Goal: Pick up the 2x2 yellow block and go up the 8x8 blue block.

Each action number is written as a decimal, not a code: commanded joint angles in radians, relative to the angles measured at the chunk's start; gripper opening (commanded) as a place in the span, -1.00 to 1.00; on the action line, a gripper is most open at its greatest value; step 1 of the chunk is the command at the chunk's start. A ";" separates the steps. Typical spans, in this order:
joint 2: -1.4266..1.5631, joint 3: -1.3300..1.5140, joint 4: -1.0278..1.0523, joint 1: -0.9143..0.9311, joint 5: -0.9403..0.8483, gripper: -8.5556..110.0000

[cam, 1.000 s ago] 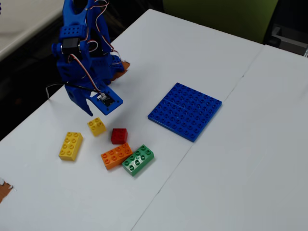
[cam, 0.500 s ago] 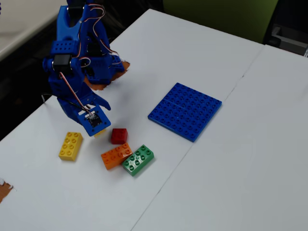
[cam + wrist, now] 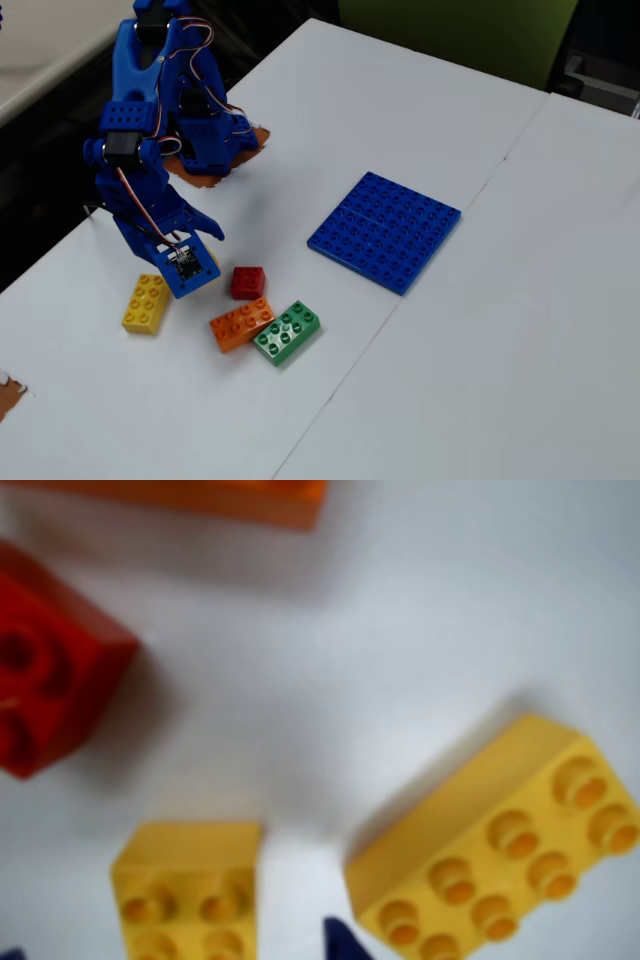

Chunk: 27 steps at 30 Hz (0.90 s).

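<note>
The 2x2 yellow block point(image 3: 185, 890) lies on the white table at the bottom of the wrist view. My gripper point(image 3: 180, 950) is open. One dark blue fingertip point(image 3: 343, 940) shows to the right of the block and the other just shows at the bottom left corner, so the jaws stand on either side of it without touching it. In the fixed view the gripper point(image 3: 182, 272) points down at the table and hides most of that block. The 8x8 blue block point(image 3: 385, 230) lies flat at mid-table, well to the right of the gripper.
A longer yellow 2x4 brick point(image 3: 500, 860) lies close to the right fingertip; in the fixed view it point(image 3: 146, 303) is left of the gripper. A red brick point(image 3: 248, 282), an orange brick point(image 3: 241, 323) and a green brick point(image 3: 287, 332) lie between the gripper and the baseplate.
</note>
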 commanded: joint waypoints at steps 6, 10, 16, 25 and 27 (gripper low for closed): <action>0.005 0.092 -0.103 -0.002 0.011 -0.27; 0.005 0.114 -0.114 -0.011 0.023 -0.32; 0.008 0.120 -0.112 -0.031 0.071 -0.49; 0.026 0.130 -0.115 -0.049 0.100 -0.72; 0.084 0.147 -0.110 -0.049 0.089 -0.75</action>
